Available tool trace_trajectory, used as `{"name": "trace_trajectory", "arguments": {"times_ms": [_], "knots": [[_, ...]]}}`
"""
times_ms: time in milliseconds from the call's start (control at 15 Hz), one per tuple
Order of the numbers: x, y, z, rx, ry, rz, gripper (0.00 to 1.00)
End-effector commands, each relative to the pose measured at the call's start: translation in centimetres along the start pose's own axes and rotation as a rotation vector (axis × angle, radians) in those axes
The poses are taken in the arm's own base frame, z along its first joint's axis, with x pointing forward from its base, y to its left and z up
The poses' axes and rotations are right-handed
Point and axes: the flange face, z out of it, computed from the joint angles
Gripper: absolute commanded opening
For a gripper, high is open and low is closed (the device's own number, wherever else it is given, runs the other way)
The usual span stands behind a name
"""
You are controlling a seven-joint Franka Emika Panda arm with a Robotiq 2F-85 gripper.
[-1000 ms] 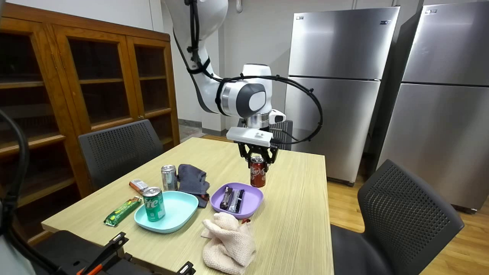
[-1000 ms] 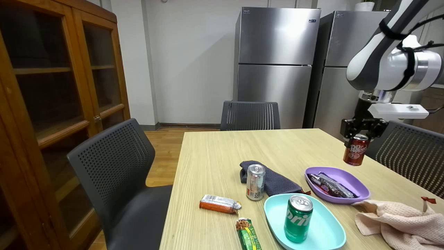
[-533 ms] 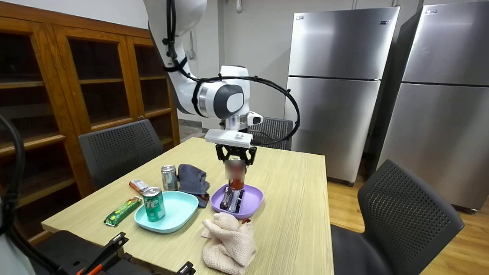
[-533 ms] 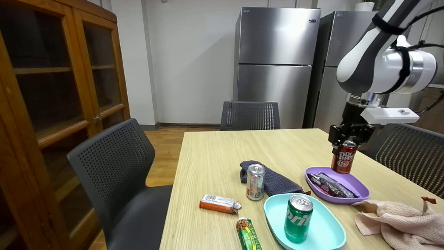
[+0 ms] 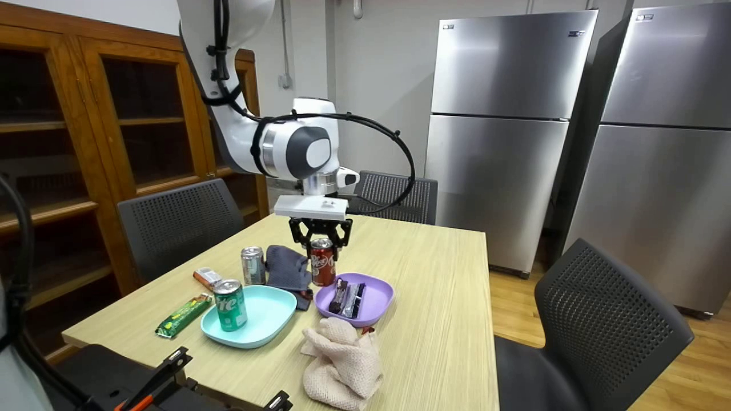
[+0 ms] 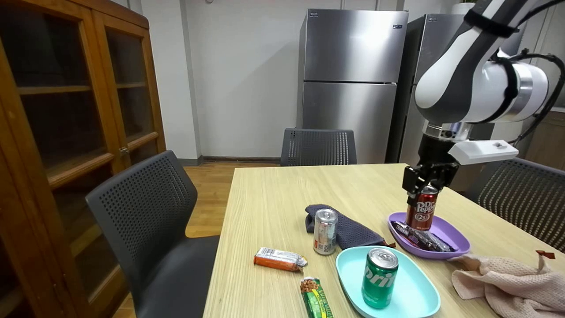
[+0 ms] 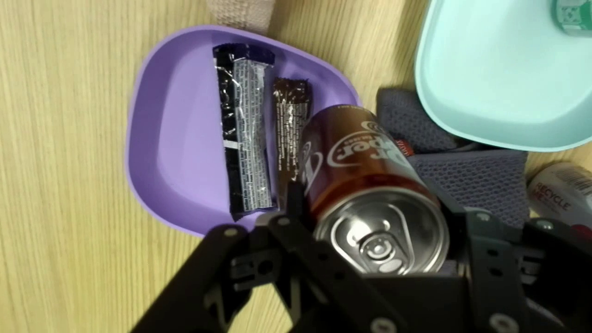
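A black two-fingered gripper [image 5: 323, 255] holds a dark red metal Dr Pepper can [image 7: 363, 152] near its top, one finger pressed against either side; the can is roughly upright, its pull-tab top towards the wrist view, where it covers part of the rim of a shallow, rounded-square purple plate [image 7: 185, 138]; whether its base touches anything, I cannot tell; on that plate lie a black-and-silver wrapped bar [image 7: 251, 134] and, just beside it, a brown wrapped bar [image 7: 291, 118].

A dark blue-grey textured cloth [image 5: 287, 267] lies near the purple plate; a slim silver metal can [image 6: 325, 232] stands upright beside it; a shallow, rounded-square turquoise plate [image 6: 417, 282] carries an upright green metal Sprite can [image 6: 379, 279]; near it, on the pale wooden table [image 5: 440, 319], lie a green wrapped bar [image 5: 183, 316] and an orange-and-white wrapped bar [image 6: 279, 259]; a crumpled pale pink textured cloth [image 5: 342, 368] lies by the purple plate; dark grey chairs with perforated backs [image 5: 608, 308] stand around the table; steel refrigerators [image 5: 508, 177] and a wooden cabinet with glazed doors [image 5: 85, 114] show in both exterior views.
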Motion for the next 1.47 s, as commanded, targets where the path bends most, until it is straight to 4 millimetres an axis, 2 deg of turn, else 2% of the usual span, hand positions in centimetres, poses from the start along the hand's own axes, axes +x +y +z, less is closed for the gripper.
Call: {"name": "trace_trajectory", "arguments": {"times_ms": [0,533,733,1000,1400], "knots": [[0.0,-2.5,-0.9,-0.004,0.01,-0.076,0.38],[0.9,-6.8,0.3,0.029,-0.011,-0.192,0.38],[0.5,-8.3,0.8,0.039,-0.021,-0.246,0.38],[-0.4,-9.3,2.4,0.042,-0.056,-0.288,0.38],[-2.1,-9.8,3.9,0.05,-0.107,-0.346,0.38]]}}
